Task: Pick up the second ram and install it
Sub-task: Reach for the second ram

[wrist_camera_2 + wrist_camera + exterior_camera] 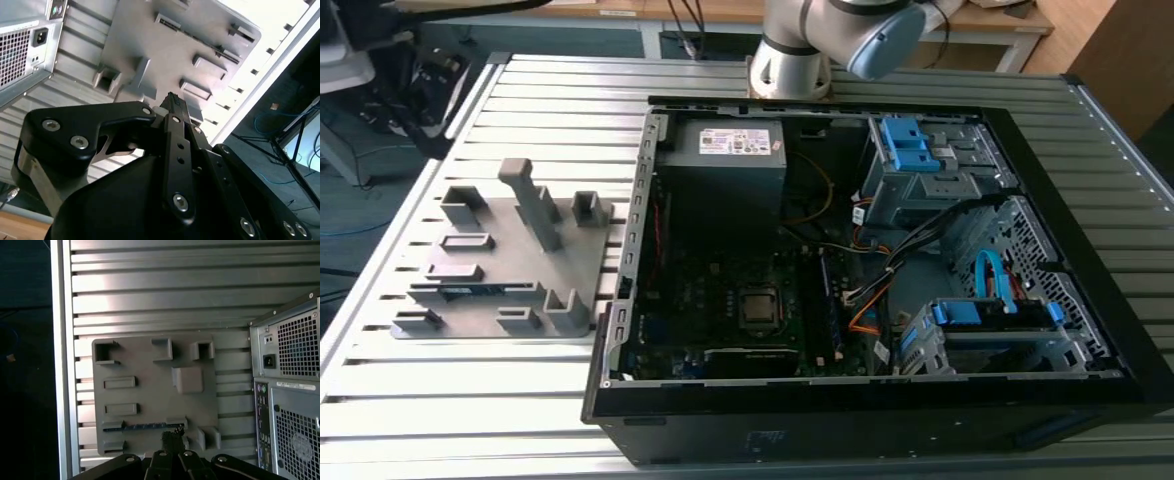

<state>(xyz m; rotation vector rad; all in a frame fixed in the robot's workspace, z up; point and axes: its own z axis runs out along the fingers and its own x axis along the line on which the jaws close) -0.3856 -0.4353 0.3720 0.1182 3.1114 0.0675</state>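
Open computer case (854,412) beside grey fixture tray (500,262)

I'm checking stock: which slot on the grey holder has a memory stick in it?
The long slot holding the blue-green stick; other pockets look empty.

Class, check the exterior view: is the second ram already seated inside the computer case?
No, the second ram lies in a slot of the grey tray, outside the computer case.
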